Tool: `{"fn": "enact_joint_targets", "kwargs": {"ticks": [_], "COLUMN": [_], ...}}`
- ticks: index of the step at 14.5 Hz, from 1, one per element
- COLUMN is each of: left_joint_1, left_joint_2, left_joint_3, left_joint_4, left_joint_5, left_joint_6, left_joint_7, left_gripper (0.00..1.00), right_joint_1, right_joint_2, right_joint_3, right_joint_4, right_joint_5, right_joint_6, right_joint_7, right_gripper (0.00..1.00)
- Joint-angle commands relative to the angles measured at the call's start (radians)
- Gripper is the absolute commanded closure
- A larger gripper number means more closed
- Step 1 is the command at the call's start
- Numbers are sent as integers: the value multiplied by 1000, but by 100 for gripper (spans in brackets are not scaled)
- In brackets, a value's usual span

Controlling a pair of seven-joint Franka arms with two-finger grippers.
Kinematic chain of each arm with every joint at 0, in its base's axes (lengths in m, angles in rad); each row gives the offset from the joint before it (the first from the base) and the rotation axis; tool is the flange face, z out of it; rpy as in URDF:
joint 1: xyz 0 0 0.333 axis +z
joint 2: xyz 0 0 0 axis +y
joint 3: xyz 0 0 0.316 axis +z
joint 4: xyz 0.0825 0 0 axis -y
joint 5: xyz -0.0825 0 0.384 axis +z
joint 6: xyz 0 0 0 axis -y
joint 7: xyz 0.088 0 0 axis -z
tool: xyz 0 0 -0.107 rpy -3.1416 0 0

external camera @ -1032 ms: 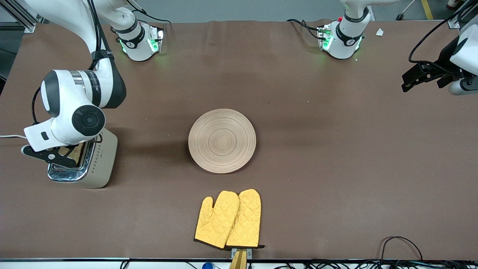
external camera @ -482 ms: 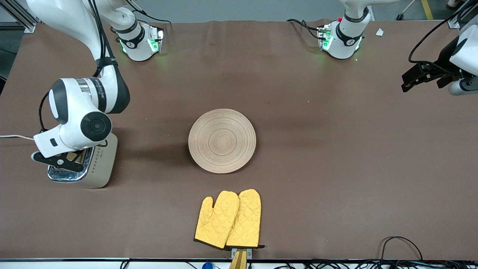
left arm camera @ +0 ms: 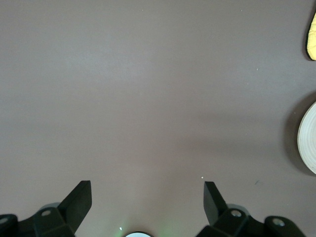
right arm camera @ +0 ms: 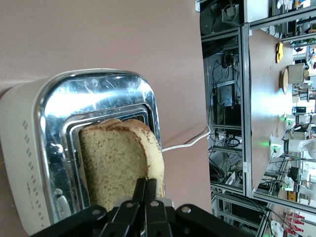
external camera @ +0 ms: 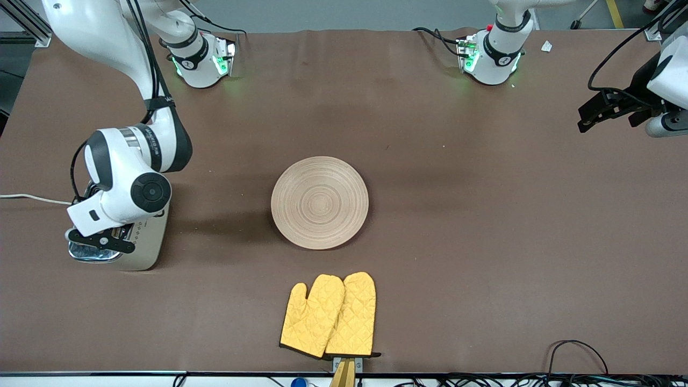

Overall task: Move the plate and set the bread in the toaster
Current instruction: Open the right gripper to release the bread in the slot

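Observation:
The cream toaster (external camera: 146,243) stands at the right arm's end of the table. In the right wrist view its chrome top (right arm camera: 98,94) shows the brown bread slice (right arm camera: 118,163) standing upright in a slot, its rounded top sticking out. My right gripper (right arm camera: 146,181) is shut, fingertips pressed together right over the slice's top edge. In the front view the right gripper (external camera: 102,240) covers the toaster's top and hides the bread. The wooden plate (external camera: 320,202) lies mid-table; its rim also shows in the left wrist view (left arm camera: 308,138). My left gripper (left arm camera: 148,190) is open and empty, waiting high at the left arm's end (external camera: 591,119).
Two yellow oven mitts (external camera: 329,314) lie nearer to the front camera than the plate. The toaster's white cord (external camera: 32,198) runs off the table's edge at the right arm's end. Cables lie along the table's front edge (external camera: 575,349).
The right arm's hand has shifted over the toaster toward the plate's side and slightly lower in view, now covering the bread. The left arm, plate and mitts have not moved.

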Motion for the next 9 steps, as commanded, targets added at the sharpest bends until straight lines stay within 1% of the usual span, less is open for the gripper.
{"fn": "enact_joint_targets", "kwargs": {"ticks": [1,2,3,4,5,6,7,9], "left_joint_1": [2,2,2,2,2,2,2,2], "left_joint_2": [-16,-14,-16,-14,-14,-14,-14,-14], "left_joint_3": [2,2,2,1,1,1,1,1], "left_joint_4": [-6,-4,-4,-3,-3,-3,-3,-3], "left_joint_5": [1,1,1,1,1,2,1,2], "left_joint_6": [-5,-5,-5,-5,-3,-3,-3,-3], "left_joint_7": [13,14,14,14,14,14,14,14], "left_gripper": [0,0,0,0,0,0,0,0], "right_joint_1": [-48,-51,-51,-50,-45,-40,-37,-30], "right_joint_2": [-4,-4,-4,-5,-7,-7,-8,-16], "right_joint_3": [12,12,11,12,12,14,18,23], "right_joint_4": [-3,16,39,53,64,81,98,148], "right_joint_5": [79,130,170,205,231,242,251,311], "right_joint_6": [36,34,25,18,7,-4,-21,-50], "right_joint_7": [2,-1,-12,-13,-15,-15,-15,-15], "right_gripper": [55,28,16,8,2,0,0,0]}}
